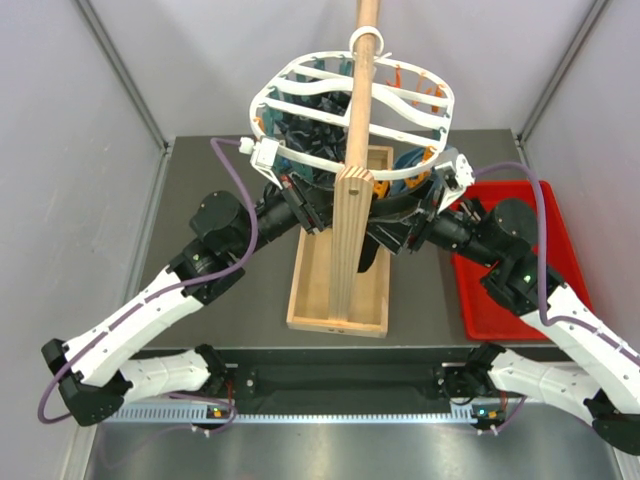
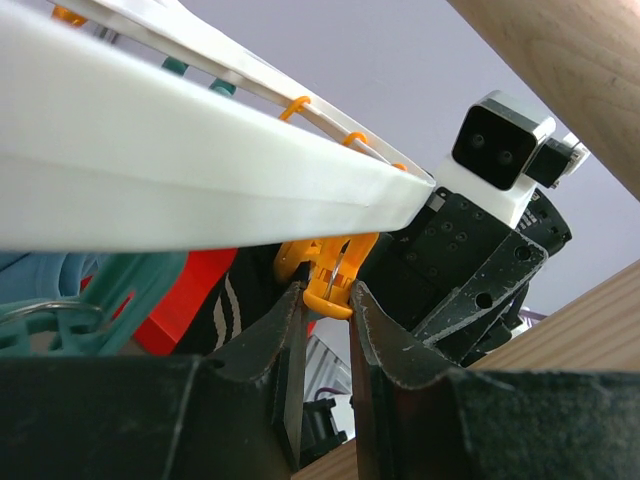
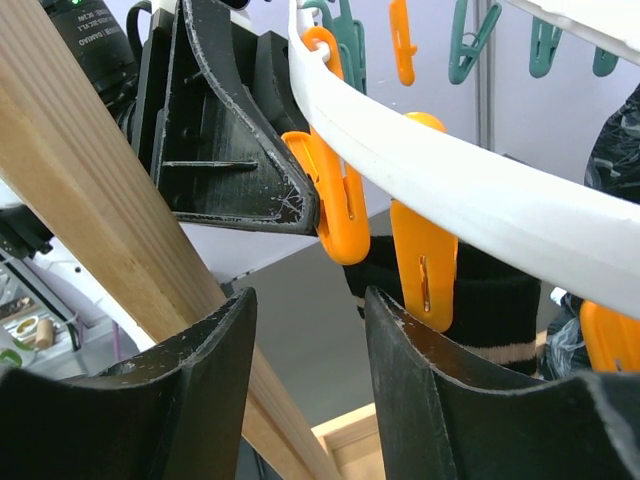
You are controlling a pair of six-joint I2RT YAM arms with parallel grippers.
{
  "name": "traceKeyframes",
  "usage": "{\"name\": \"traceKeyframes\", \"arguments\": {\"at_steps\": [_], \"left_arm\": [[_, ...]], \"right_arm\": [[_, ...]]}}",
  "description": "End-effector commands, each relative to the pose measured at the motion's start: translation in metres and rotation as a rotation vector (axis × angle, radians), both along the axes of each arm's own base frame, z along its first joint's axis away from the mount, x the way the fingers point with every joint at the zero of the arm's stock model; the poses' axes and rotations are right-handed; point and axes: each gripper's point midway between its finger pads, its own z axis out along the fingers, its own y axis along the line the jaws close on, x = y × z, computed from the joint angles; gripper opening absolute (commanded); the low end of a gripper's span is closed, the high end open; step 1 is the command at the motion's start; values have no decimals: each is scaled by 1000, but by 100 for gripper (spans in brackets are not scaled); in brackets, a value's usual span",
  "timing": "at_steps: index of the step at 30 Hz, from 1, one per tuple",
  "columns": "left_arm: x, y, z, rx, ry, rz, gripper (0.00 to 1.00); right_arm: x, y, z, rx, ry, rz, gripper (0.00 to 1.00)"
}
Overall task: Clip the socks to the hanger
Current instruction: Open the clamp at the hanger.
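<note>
The white oval hanger [image 1: 350, 100] hangs on the wooden pole, rimmed with orange and teal clothespins. My left gripper [image 1: 312, 208] is under its near rim, its jaws shut on the tail of an orange clothespin [image 2: 330, 290] below the white rim [image 2: 200, 170]. My right gripper [image 3: 310, 310] is open and empty just below the rim [image 3: 480, 200]. A black sock [image 3: 490, 295] with a pale stripe hangs behind a second orange clothespin [image 3: 425, 265], right of my right finger. In the right wrist view the left gripper's finger [image 3: 230, 130] touches the first orange clothespin [image 3: 335, 200].
The wooden pole [image 1: 358, 150] stands in a wooden tray-like base [image 1: 338, 290] between the arms. A red tray [image 1: 515, 260] lies at the right. Dark and blue fabric [image 1: 300, 135] hangs under the hanger's far left side.
</note>
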Motion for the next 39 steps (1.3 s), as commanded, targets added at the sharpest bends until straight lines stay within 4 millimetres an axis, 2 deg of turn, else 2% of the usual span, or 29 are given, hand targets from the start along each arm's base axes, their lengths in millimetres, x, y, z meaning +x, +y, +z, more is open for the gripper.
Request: {"name": "traceKeyframes", "arguments": {"at_steps": [1, 9, 21, 30, 35, 36, 37, 39], "left_arm": [[-16, -6, 12, -41, -36, -88, 0], [-18, -10, 6, -43, -22, -107, 0], [-18, -10, 4, -43, -13, -111, 0], [-19, -8, 4, -41, -11, -106, 0], [-17, -8, 2, -34, -3, -101, 0], [-17, -9, 1, -31, -1, -103, 0], [-16, -9, 0, -30, 1, -98, 0], [-15, -8, 0, -30, 6, -93, 0]], "right_arm": [[-4, -10, 34, 49, -97, -19, 47], [7, -18, 39, 65, -95, -88, 45], [9, -4, 49, 34, -136, -18, 43], [9, 3, 40, -18, -155, 45, 25], [11, -2, 40, -15, -167, 31, 13], [11, -3, 40, -10, -171, 28, 9], [11, -3, 41, -8, -175, 26, 0], [10, -3, 42, -10, -181, 31, 0]]}}
